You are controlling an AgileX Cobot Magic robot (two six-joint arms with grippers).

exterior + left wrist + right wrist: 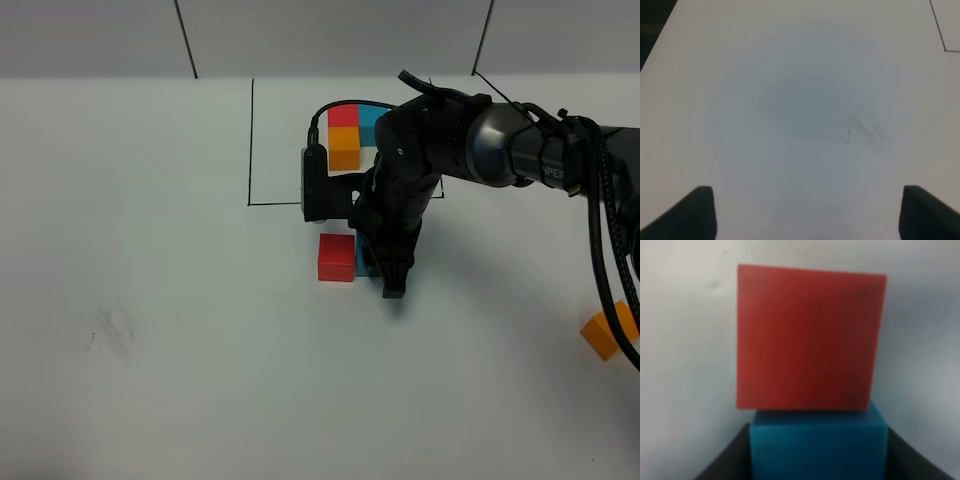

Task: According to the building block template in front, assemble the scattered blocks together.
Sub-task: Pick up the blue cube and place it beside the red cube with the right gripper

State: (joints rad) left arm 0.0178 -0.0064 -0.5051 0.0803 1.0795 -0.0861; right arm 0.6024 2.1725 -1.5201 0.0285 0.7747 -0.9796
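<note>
The building block template (346,130) is an L of red, blue and orange cubes inside a thin black rectangle (250,140). Of the scattered blocks, the red cube (336,257) lies just below the rectangle, and the sky-blue cube (363,264) touches its right side. My right gripper (386,276) reaches in from the right, pointing down, shut on the blue cube. The right wrist view shows the blue cube (819,445) between the dark fingers (730,460), pressed against the red cube (807,337). The orange cube (610,330) sits far right. My left gripper (807,215) hangs open over bare table.
The right arm and its cables (605,230) cover the template's right part and run off the right edge near the orange cube. A faint grey smudge (115,330) marks the white table at the left. The left arm is outside the exterior high view.
</note>
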